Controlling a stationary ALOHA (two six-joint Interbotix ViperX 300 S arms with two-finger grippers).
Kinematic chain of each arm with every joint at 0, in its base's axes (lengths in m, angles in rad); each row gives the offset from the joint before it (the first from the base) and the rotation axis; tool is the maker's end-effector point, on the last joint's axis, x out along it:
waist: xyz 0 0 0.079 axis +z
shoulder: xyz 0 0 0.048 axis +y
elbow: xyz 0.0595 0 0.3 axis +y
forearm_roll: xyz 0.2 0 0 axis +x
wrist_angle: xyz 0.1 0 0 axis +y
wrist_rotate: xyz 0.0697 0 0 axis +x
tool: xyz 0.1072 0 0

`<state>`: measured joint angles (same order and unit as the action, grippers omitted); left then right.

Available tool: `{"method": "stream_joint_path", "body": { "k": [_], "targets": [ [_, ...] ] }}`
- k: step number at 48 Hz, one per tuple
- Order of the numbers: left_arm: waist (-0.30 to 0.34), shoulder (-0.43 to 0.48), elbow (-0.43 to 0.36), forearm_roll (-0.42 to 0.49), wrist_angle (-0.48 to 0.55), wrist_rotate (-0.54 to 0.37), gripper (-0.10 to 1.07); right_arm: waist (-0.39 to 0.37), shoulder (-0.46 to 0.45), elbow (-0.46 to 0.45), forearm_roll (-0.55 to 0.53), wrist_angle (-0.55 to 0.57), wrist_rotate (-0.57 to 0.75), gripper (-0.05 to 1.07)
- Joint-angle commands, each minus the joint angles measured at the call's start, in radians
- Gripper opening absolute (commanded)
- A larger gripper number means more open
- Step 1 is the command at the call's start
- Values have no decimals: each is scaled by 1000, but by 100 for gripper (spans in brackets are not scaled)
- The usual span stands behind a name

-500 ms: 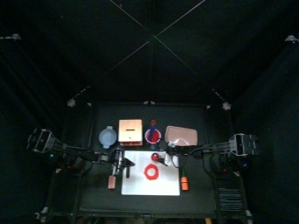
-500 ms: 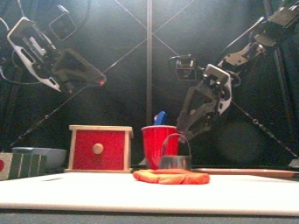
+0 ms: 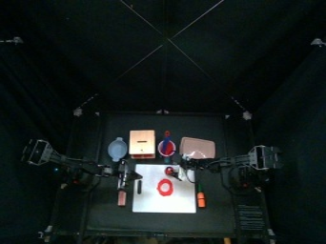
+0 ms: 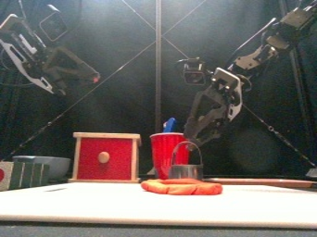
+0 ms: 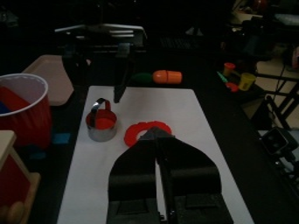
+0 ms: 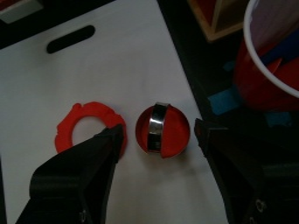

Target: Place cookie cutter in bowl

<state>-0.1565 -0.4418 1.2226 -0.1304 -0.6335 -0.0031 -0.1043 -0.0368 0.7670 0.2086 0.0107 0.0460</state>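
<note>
The cookie cutter [image 3: 163, 188] is a round metal ring with an arched handle, standing on the white board [image 3: 147, 195]; it also shows in the right wrist view [image 6: 87, 128] and the left wrist view [image 5: 146, 131]. The pale grey-blue bowl [image 3: 117, 150] stands at the back left, beside the orange box [image 3: 143, 143]. My right gripper [image 6: 162, 138] is open, its jaws on either side of the cutter, just beside the red dough ring. My left gripper [image 5: 162, 144] is shut and empty, raised at the board's left.
A red plastic cup [image 3: 167, 147] and a pink tray [image 3: 197, 147] stand behind the board. Small orange pieces lie at the board's left [image 3: 124, 198] and right [image 3: 200, 200]. In the front view the bowl [image 4: 37, 170] sits far left.
My left arm has drawn back a little toward the left. The right gripper and the cutter stay where they were.
</note>
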Motion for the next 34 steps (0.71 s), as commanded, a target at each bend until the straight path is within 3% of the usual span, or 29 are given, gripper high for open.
{"method": "stream_joint_path", "body": {
  "k": [1,8,23,34],
  "targets": [
    [-5,-25,0,-2,-9,0,28,-6,-5,-28,0,2,0,94],
    [-5,-71,28,-2,-9,0,28,-6,12,-34,0,8,0,87],
    [-5,-190,67,3,-9,6,28,-6,23,-71,0,15,0,60],
    [-6,-278,104,51,-9,3,28,-6,25,-155,-5,54,-5,56]
  ]
}}
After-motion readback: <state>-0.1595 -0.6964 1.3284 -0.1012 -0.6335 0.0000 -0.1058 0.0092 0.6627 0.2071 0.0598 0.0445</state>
